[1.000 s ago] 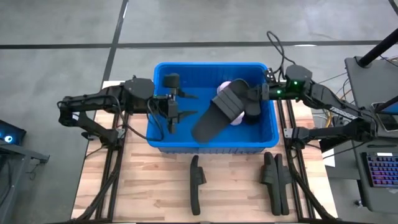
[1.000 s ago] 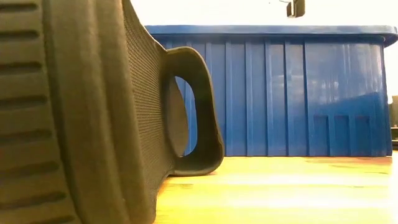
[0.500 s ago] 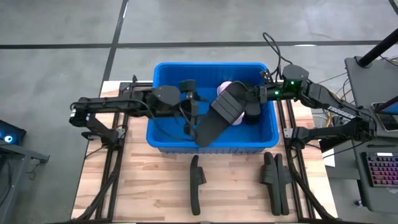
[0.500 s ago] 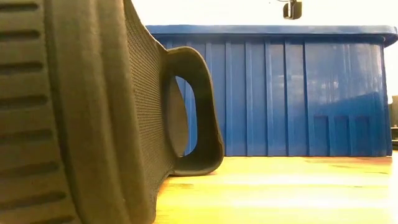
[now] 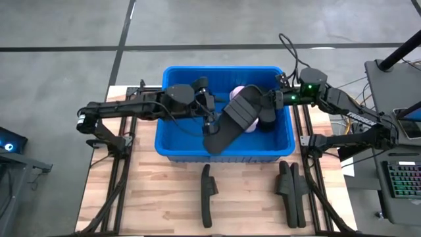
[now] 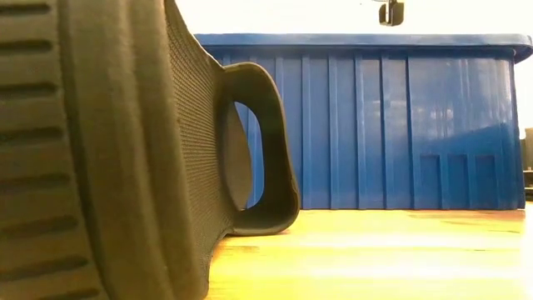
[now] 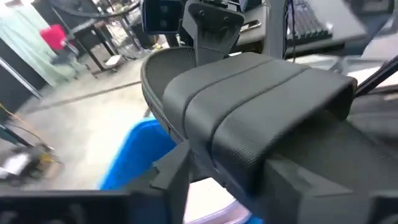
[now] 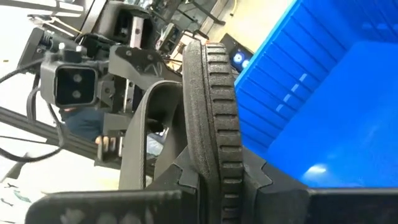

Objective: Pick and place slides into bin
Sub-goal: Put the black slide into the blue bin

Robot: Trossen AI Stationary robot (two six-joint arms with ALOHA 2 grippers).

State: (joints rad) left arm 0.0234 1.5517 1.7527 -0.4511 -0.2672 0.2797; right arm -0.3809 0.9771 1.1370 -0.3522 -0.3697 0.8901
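Gripping the black slide (image 5: pixel 231 118) by its stiff sole edge, the right claw (image 5: pixel 265 105) is clamping tight above the bin (image 5: pixel 172 146); the left claw (image 5: pixel 209 113) is nosing in, grip unclear.

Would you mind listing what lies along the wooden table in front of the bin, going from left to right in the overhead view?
Single black slide → a stretch of bare table → pair of black slides standing on edge side by side. All three slides lie outside the blue bin.
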